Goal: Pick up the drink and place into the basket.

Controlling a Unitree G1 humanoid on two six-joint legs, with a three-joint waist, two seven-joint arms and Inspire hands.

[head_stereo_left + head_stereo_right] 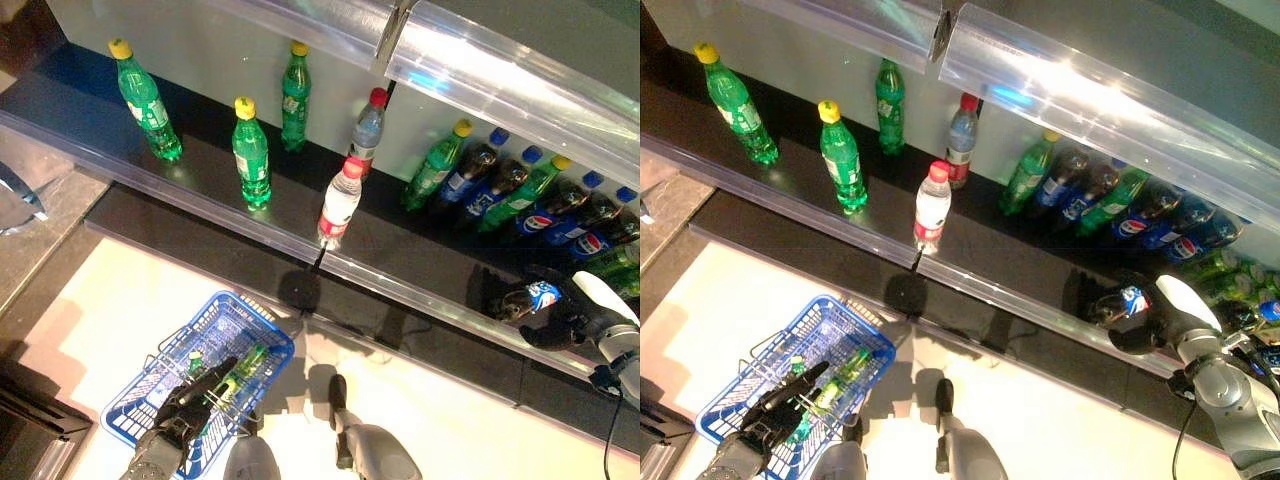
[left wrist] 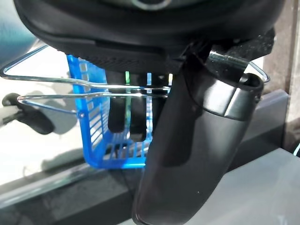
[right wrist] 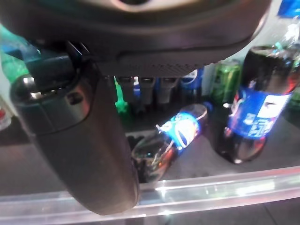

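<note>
A cola bottle [image 3: 180, 131] with a blue label lies on its side on the dark shelf, near the clear front rail. My right hand [image 1: 572, 320] reaches over it. Its fingers [image 3: 145, 89] stretch straight above the bottle and its thumb [image 3: 79, 140] sits beside the bottle's base, not closed round it. My left hand [image 1: 188, 405] is curled round the wire handle [image 2: 93, 84] of the blue basket [image 1: 258, 322], which hangs low at the left over the pale floor. Green bottles [image 1: 235, 375] lie inside the basket.
Three green bottles [image 1: 250, 150] and two red-capped water bottles [image 1: 342, 205] stand spaced along the shelf. A crowded row of cola and green bottles [image 1: 520, 190] fills the right end. Another cola bottle [image 3: 255, 112] stands just beside the lying one. A clear rail [image 1: 200, 205] edges the shelf.
</note>
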